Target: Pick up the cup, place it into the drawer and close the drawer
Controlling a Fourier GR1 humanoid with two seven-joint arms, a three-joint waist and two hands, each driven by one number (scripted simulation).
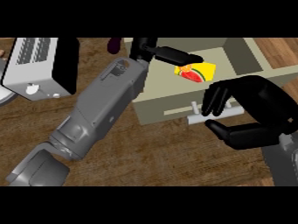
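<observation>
Inside the drawer (241,54), cup (196,71) (tilted) seemingly touches left hand (167,53).

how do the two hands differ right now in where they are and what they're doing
The left hand reaches over the open drawer, beside the yellow cup; the right hand sits at the drawer's front by the white handle. The left hand's fingers stretch out; the right hand's curl, with the thumb below the handle. Both are black on grey forearms.
</observation>
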